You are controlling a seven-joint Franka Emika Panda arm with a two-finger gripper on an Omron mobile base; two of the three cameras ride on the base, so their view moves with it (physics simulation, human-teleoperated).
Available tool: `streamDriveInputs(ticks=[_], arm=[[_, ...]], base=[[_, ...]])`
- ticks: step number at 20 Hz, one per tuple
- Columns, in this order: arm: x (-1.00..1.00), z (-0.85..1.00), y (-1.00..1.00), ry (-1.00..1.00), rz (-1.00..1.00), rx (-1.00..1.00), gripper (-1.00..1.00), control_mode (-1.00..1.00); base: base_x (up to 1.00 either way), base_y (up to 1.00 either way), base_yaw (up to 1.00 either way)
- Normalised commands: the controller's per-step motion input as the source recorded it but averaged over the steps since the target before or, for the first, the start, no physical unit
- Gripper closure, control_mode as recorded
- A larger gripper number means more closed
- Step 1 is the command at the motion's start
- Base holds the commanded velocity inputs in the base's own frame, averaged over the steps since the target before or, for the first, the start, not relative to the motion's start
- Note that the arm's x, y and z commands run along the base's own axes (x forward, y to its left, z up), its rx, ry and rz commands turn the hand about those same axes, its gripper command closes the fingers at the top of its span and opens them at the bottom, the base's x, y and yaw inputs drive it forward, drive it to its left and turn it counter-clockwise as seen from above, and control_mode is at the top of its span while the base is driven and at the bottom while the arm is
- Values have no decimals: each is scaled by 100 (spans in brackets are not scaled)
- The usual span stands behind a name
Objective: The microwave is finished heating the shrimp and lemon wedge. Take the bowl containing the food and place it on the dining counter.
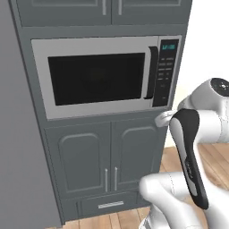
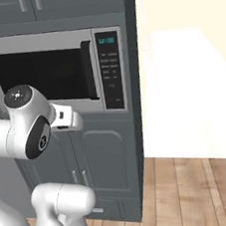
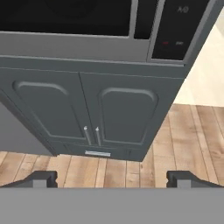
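The microwave (image 1: 96,78) is built into grey cabinetry, and its black glass door is closed. A black vertical handle (image 1: 153,71) runs beside the dark keypad (image 1: 167,67) with its cyan display. The bowl, the shrimp and the lemon wedge are hidden behind the dark door. The dining counter is out of view. My gripper (image 3: 113,180) is open with nothing between its fingertips (image 3: 43,178). It hangs just below the microwave's lower right corner, pointing down at the lower cabinet. The hand (image 2: 68,118) juts out from the white arm toward the cabinet front.
Two grey panelled cabinet doors (image 1: 107,156) with thin metal pulls sit under the microwave, above a drawer (image 1: 111,205). More cabinet doors (image 1: 103,9) are overhead. A tall grey panel (image 1: 18,134) stands at the left. Wooden floor (image 2: 194,190) and a cream wall (image 2: 189,65) lie to the right.
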Motion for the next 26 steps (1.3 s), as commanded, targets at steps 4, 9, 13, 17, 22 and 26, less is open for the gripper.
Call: streamDriveInputs(ticks=[4, 9, 13, 17, 22, 26], arm=[[0, 0, 0, 0, 0, 0, -100, 100], [0, 0, 0, 0, 0, 0, -100, -100], [0, 0, 0, 0, 0, 0, -100, -100], [3, 0, 0, -6, 0, 0, -100, -100], [6, 6, 0, -40, 1, 0, -100, -100], [0, 8, 0, -55, 1, 0, -100, -100]], base=[[-44, -23, 0], [-4, -3, 0], [0, 0, 0], [0, 0, 0], [0, 0, 0], [0, 0, 0]])
